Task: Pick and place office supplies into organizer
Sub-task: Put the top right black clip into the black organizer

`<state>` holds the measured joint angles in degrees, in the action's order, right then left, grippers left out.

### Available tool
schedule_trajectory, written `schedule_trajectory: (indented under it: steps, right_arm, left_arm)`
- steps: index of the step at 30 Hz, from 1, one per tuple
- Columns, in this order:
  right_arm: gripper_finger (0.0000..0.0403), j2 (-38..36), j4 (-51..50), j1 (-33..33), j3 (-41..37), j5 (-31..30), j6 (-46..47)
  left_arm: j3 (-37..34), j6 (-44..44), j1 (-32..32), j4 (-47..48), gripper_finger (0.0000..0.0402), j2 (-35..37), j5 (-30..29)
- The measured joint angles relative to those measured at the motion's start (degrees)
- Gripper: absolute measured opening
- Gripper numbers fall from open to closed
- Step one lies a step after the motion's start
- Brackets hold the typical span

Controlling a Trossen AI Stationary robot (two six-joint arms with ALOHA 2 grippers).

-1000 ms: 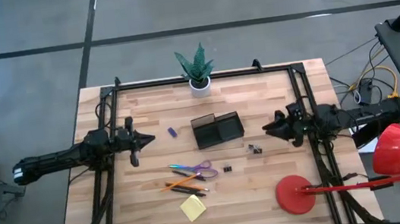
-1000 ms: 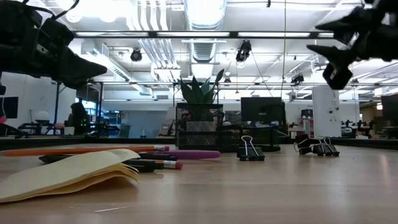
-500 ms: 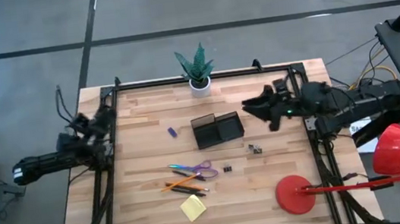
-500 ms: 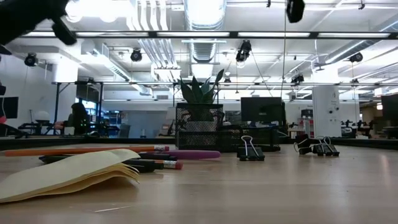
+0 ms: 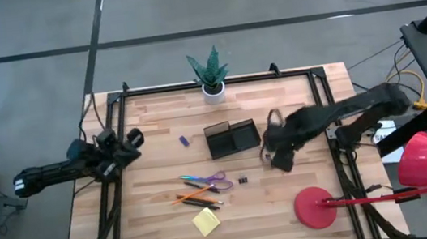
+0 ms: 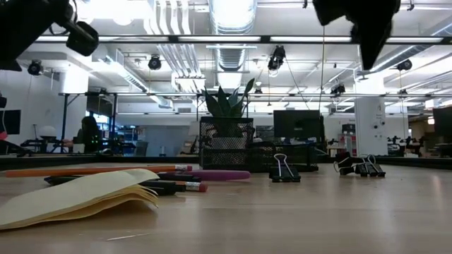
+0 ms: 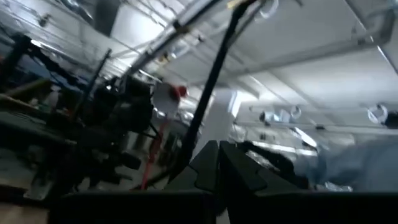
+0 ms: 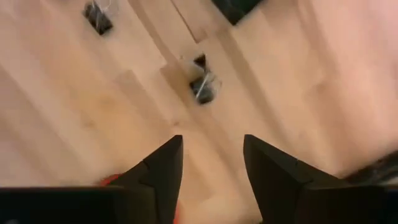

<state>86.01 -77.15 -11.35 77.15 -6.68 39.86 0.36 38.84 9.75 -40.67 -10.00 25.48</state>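
Right gripper moved, seemingly above clips.

Your right gripper hangs above the table, jaws apart, just right of the organizer. One binder clip lies ahead of the jaws, another off to one side. Scissors, pencils and sticky pad lie well left. Left gripper sits at the table's left edge.
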Motion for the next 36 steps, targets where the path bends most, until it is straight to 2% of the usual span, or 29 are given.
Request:
schedule_trajectory:
  steps: [3, 7, 12, 18, 22, 25, 30, 36]
  right_arm:
    - [0.0174, 5.59, 0.03, -1.77, -0.08, -5.05, -7.78]
    - [0.0203, 12.91, 2.37, -1.69, -2.87, -7.72, -20.28]
    - [0.0236, 15.15, 12.78, -1.45, -6.38, -8.33, -31.64]
    - [0.0264, 10.12, 21.07, 1.05, -14.22, -2.65, -32.62]
    - [0.0273, 7.84, 23.23, 3.53, -18.56, -1.88, -31.28]
    - [0.0273, 6.56, 28.87, 5.09, -21.29, -1.64, -29.83]
    - [0.0262, 7.04, 36.09, 6.60, -25.27, 3.72, -29.34]
    - [0.0244, 8.53, 39.00, 6.71, -27.36, 3.72, -29.32]
  left_arm:
    - [0.00, -0.66, 0.00, 3.89, 0.0000, -0.04, 2.62]
    - [0.00, -2.56, -0.01, 11.54, 0.0000, -0.11, 2.77]
    - [0.00, -5.31, 0.00, 17.96, 0.0000, -0.56, 0.88]
    - [0.00, -8.03, 0.01, 17.68, 0.0000, -2.27, -4.41]
    - [0.00, -8.06, 0.00, 17.77, 0.0000, -3.36, -9.36]
    - [0.00, -7.99, 0.01, 17.76, 0.0000, -3.96, -11.20]
    - [0.02, -7.77, 0.01, 17.67, 0.0000, -3.85, -11.50]
    - [0.24, -7.73, 0.00, 17.61, 0.0000, -3.82, -11.60]
